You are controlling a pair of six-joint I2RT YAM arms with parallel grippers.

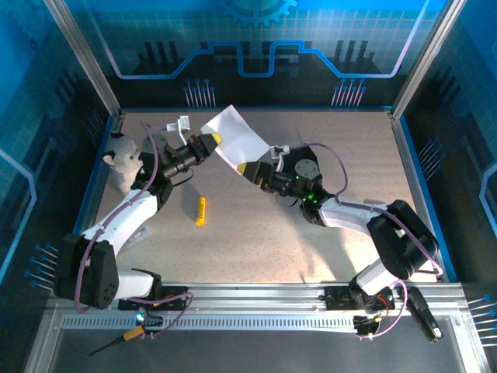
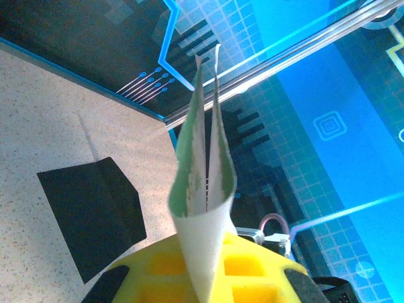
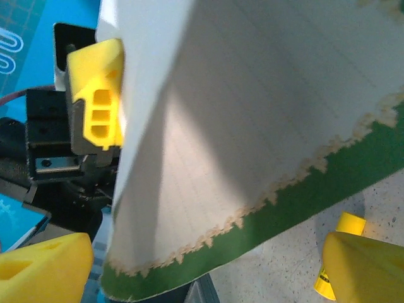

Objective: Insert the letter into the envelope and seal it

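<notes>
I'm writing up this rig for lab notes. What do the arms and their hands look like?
The left arm and right arm have white shells between bulky black joints, with thin purple cables looping alongside. The left hand and right hand are black with blocky, ribbed yellow fingers. A small green light glows on the right arm.

Overhead view: bright, even light on the desk (image 1: 326,225), faint soft shadows, dim blue surroundings. Wrist views: the sheet (image 3: 252,126) is close and softly blurred, with a shadow band down its left part.
</notes>
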